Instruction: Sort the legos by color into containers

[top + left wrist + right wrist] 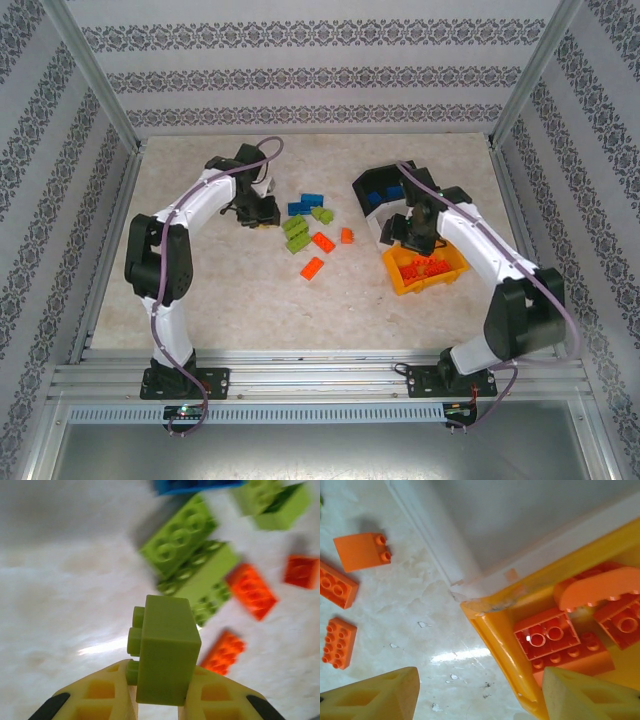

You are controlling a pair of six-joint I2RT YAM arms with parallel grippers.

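Sorting looks roughly half done, judging by where the bricks lie. The orange-yellow bin [400,283] holds several orange-red bricks [547,637], and blue pieces [392,191] sit inside the black bin [362,183]. The white bin [381,233] stands between those two, touching the orange-yellow bin along a side. The right arm covers most of it from above, so it is impossible to tell whether any green has gone in.

Loose on the table [200,300] in a cluster between the arms are two blue bricks [306,204], a few lime green bricks [296,235] and three loose orange-red bricks [322,241].

The left gripper [160,695] pinches one held green brick [167,650] between its yellow fingers [100,692], just beside that cluster and well apart from the bins. The right gripper [480,690] hangs over the orange-yellow bin's corner with its fingers spread and nothing between them.

What is left appears to be delivering the held green brick and clearing the cluster.
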